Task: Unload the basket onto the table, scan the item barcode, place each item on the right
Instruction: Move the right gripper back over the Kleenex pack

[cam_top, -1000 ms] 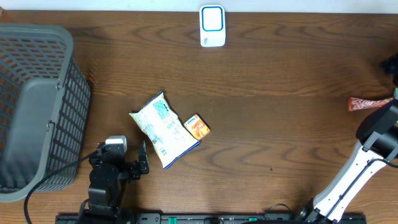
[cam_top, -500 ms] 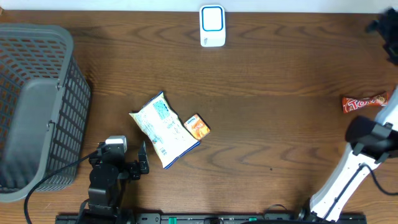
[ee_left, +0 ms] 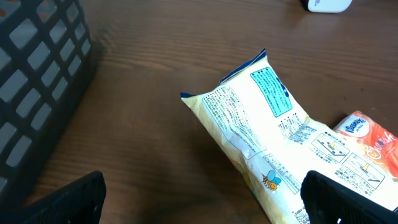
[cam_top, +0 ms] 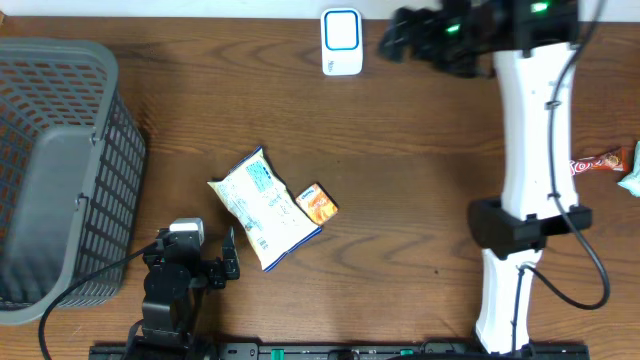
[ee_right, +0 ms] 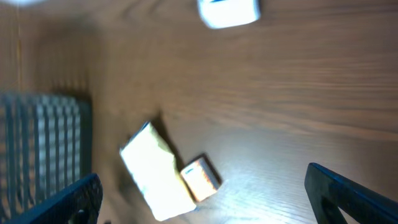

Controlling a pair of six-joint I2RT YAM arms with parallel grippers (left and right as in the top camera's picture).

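Overhead, a wooden table [cam_top: 420, 180] carries a grey mesh basket [cam_top: 120, 150] at the left edge, a white scanner [cam_top: 341, 41] with a blue face at top centre, and a pale snack bag [cam_top: 263, 208] lying flat left of centre. A small orange packet [cam_top: 318, 203] touches the bag's right side. Only this view shows a red candy bar [cam_top: 600, 162] at the far right edge, and both arms at once. The left gripper [cam_top: 230, 258] sits low at lower left, just beside the bag's lower left edge. The right gripper [cam_top: 392, 38] is at the top of the frame, just right of the scanner, its white arm running down the right half.

Left wrist view: the bag [ee_left: 267, 137] fills the centre right, with fine print and a blue panel legible that overhead cannot resolve. The orange packet [ee_left: 367, 140] is at the right edge, the basket [ee_left: 37, 81] at upper left and the scanner [ee_left: 326, 5] cut off at the top. The left gripper [ee_left: 202, 193] is spread wide, its dark fingers [ee_left: 68, 202] in the bottom corners, holding nothing.

Right wrist view, blurred: the scanner [ee_right: 228, 11] at top centre, the bag [ee_right: 152, 177] and packet [ee_right: 200, 177] at lower centre, the basket [ee_right: 43, 149] at left. The right gripper [ee_right: 202, 193] is likewise spread and empty, above the table.
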